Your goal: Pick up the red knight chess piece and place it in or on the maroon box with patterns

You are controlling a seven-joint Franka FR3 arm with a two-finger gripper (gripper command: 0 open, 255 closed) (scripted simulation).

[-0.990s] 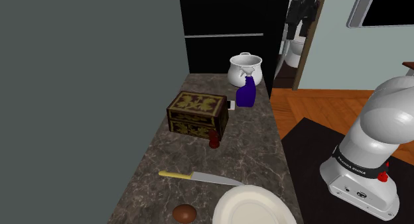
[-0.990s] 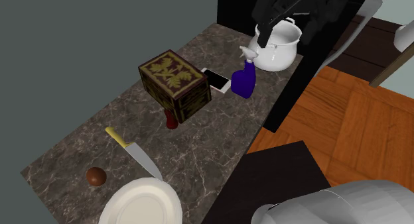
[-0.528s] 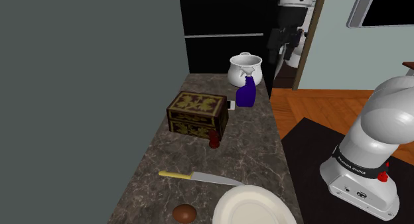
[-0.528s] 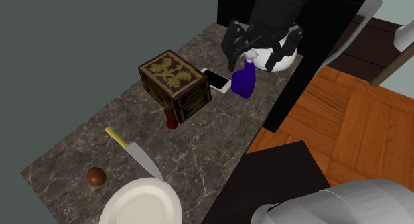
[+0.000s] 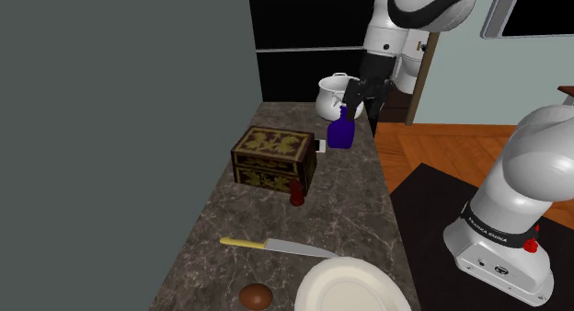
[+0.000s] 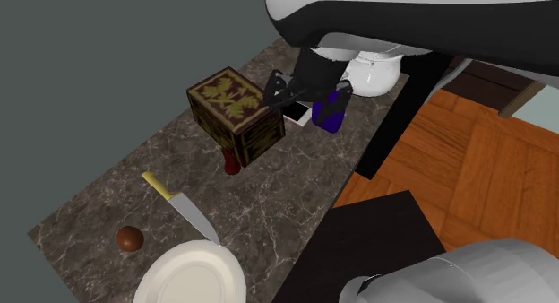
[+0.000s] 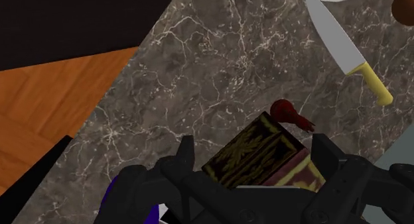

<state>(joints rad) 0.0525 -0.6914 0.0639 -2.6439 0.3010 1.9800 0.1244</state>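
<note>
The small dark-red knight chess piece (image 5: 296,195) looks light, stiff, smooth and easy to topple, so I'd pinch its narrow body above the base. In the shoulder view it stands at five o'clock, just beside the maroon gold-patterned box (image 5: 273,157). My black pincer (image 5: 361,99) hangs released at its one o'clock.

The little dark red knight (image 5: 296,195) stands upright on the stone surface (image 5: 354,213), right beside one bottom corner of the box (image 5: 273,158). I cannot tell if they touch. The box is dark brown-red with gold leaf patterns on its top and sides. Its lid is shut, and it sits flat.
</note>
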